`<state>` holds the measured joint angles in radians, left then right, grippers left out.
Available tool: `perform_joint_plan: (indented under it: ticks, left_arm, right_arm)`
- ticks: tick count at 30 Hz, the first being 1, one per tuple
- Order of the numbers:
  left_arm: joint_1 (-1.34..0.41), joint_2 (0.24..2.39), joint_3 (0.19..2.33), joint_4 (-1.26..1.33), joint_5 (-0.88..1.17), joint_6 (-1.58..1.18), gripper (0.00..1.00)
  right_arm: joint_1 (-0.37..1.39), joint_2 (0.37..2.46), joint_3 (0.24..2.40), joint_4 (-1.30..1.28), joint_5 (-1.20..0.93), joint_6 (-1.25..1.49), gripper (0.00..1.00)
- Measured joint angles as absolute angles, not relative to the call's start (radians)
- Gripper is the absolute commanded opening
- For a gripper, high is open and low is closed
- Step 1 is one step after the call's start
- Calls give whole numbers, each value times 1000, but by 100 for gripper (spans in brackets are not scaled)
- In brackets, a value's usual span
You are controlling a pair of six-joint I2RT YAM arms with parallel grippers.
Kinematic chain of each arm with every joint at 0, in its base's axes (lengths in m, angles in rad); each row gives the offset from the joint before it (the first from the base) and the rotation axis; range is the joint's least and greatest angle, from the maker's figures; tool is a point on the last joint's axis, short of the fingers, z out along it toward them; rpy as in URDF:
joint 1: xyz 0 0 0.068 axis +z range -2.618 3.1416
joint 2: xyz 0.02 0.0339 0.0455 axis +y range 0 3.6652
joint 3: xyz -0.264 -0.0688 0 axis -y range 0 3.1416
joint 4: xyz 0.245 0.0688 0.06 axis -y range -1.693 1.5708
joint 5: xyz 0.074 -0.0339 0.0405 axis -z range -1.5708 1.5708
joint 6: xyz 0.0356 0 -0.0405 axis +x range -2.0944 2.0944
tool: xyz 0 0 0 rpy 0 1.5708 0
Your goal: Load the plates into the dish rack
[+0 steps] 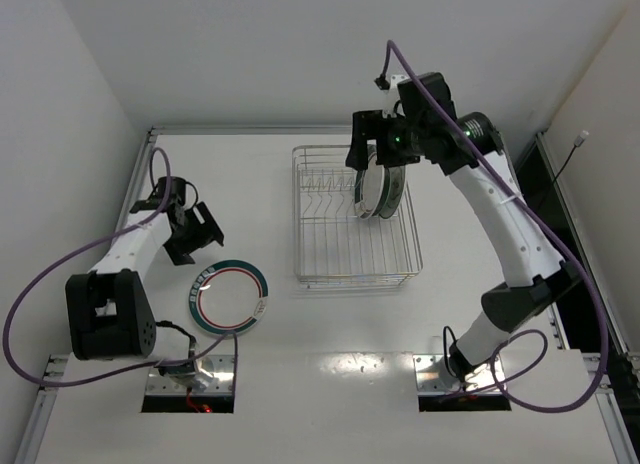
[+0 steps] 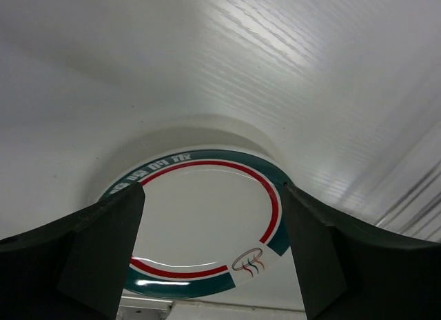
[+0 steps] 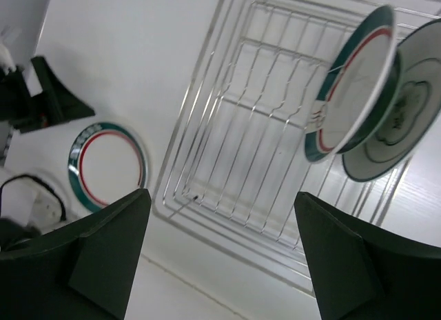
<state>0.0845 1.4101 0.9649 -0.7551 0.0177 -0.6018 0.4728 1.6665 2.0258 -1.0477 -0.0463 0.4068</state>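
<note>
One white plate point(image 1: 228, 297) with a teal-and-red rim lies flat on the table. My left gripper point(image 1: 200, 242) hovers open just behind it; the left wrist view shows the plate point(image 2: 200, 223) between and beyond the spread fingers point(image 2: 103, 251), untouched. The dish rack point(image 1: 355, 277) stands mid-table. Two plates lean upright at its far right side: a teal-and-red rimmed one point(image 3: 351, 85) and a pale grey one with dark rings point(image 3: 400, 120) behind it. My right gripper point(image 1: 378, 149) hangs open above them, holding nothing; its jaws point(image 3: 220, 258) frame the rack wires point(image 3: 227, 127).
White walls close in the table on the left, back and right. A raised rail runs along the table's edges. The arm bases and their cables sit at the near edge. The left arm's gripper point(image 3: 48, 99) shows at the left of the right wrist view.
</note>
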Motion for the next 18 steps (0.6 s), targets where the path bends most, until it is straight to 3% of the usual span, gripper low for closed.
perform_joint_plan:
  ticks: [11, 18]
  left_arm:
    - [126, 1221, 859, -616, 331, -654, 77]
    - [57, 1161, 1006, -637, 360, -701, 79]
  right_arm:
    - [467, 1576, 1858, -1050, -264, 338, 85]
    - [466, 1378, 1737, -988, -381, 324, 89]
